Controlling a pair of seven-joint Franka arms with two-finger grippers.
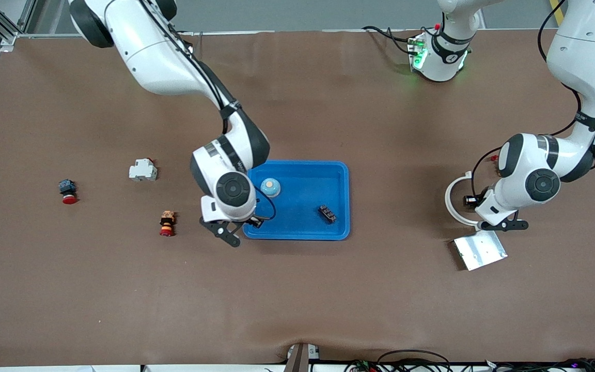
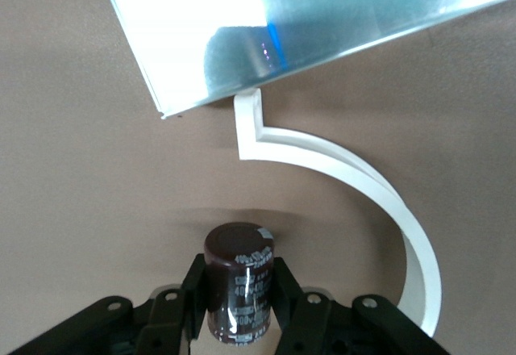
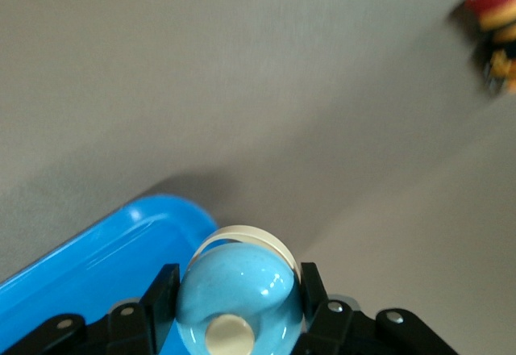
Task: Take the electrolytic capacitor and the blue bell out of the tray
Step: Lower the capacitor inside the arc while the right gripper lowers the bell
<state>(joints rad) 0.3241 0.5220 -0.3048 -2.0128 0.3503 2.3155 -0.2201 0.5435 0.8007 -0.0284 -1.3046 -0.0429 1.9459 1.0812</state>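
Front view: a blue tray (image 1: 336, 178) is sitting mid-table, holding a small black terminal block (image 1: 327, 213) nearer the camera and toward the left arm's end. A light blue bell (image 1: 270, 187) is lying inside the tray, toward the right arm's end. The right gripper (image 1: 246, 223) is hanging over the tray's edge there. The left gripper (image 1: 470, 200) is hovering over bare table toward the left arm's end, above a white curved bracket (image 1: 451, 199) and just beside a shiny metal plate (image 1: 480, 249). Toward the right arm's end are lying a white module (image 1: 143, 170), a red-capped button (image 1: 67, 191) and an orange-and-red button (image 1: 167, 223).

Left wrist view: the left gripper (image 2: 239, 290) is pinching a dark brown capacitor (image 2: 239, 278) upright between its fingers (image 2: 193, 294), above the table. White print is running down the capacitor's sleeve, too small to read. The bracket (image 2: 371, 190) and plate (image 2: 210, 32) are lying close by.

Right wrist view: the right gripper (image 3: 234, 302) is clamping another light blue bell (image 3: 234, 294) between its fingers (image 3: 161, 294), over the tray's rim (image 3: 97, 246). The bell's cream knob is facing the camera.
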